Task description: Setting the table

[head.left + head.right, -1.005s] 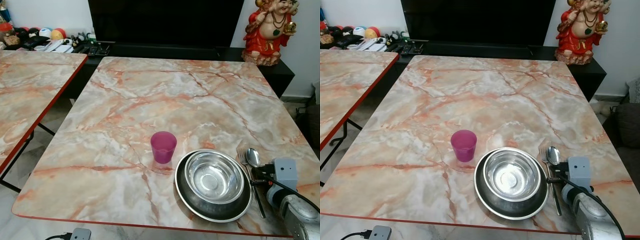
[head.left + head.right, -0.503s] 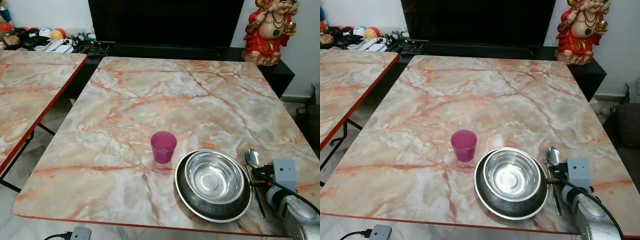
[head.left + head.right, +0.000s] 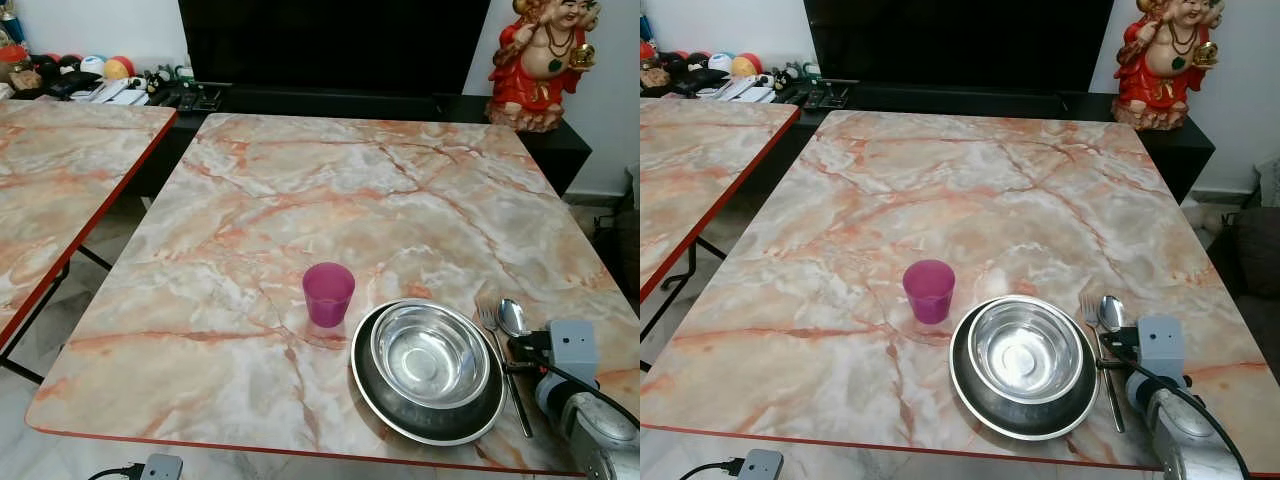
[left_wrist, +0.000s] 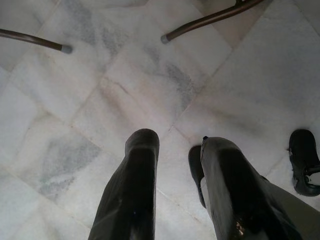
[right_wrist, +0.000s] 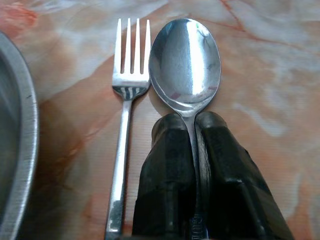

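Spoon shifts slightly right: right gripper point(image 5: 192, 145) stays pinching spoon point(image 5: 185, 62) handle beside fork point(image 5: 127, 85) on bench point(image 3: 300, 200); release pending. Left gripper point(image 4: 175, 150) slightly spread, idle.

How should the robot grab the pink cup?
Probably by its sides, near the middle. The pink cup stands upright with its mouth open at the top, so a claw would likely come in level from the robot's left, where the table is bare. The bowl crowds its right side.
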